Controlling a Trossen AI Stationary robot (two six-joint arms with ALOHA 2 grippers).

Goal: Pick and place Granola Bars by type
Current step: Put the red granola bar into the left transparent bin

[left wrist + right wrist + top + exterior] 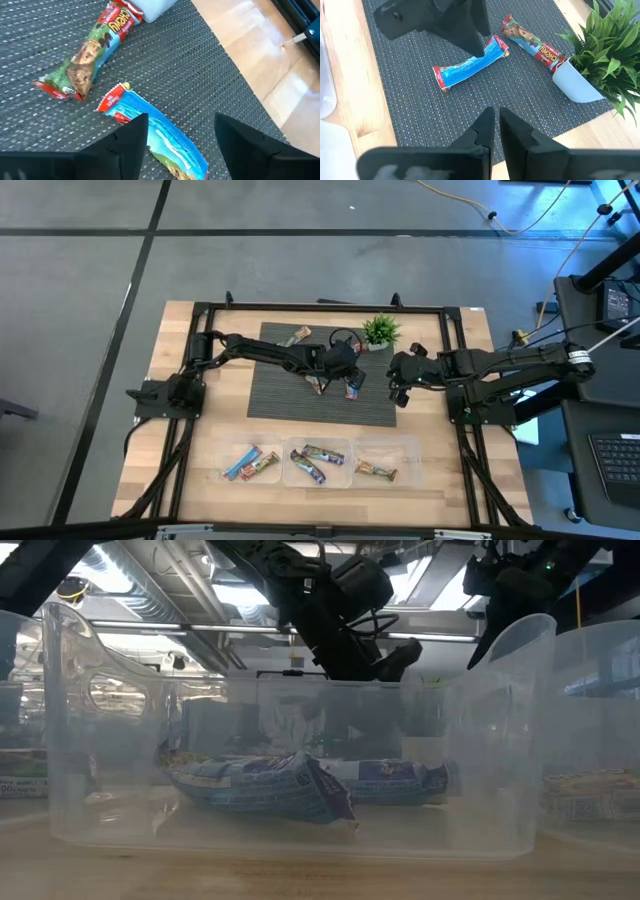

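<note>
The left gripper [180, 135] is hovering low over the dark mat [275, 395] with its fingers spread apart, straddling a blue granola bar [157, 137] that is lying flat on the mat, not gripped. A green and red bar [92, 52] is lying nearby, close to the potted plant [605, 45]. The right gripper [497, 127] is waiting at the mat's right edge, fingers together and holding nothing. Other bars are sitting sorted in clear bins [318, 463] at the front.

Wooden table [200, 445], light grain, with a dark woven mat [275, 395] across the middle. Along the near edge, three clear bins [318, 464] side by side. Beside the mat, a potted plant [381, 331].
</note>
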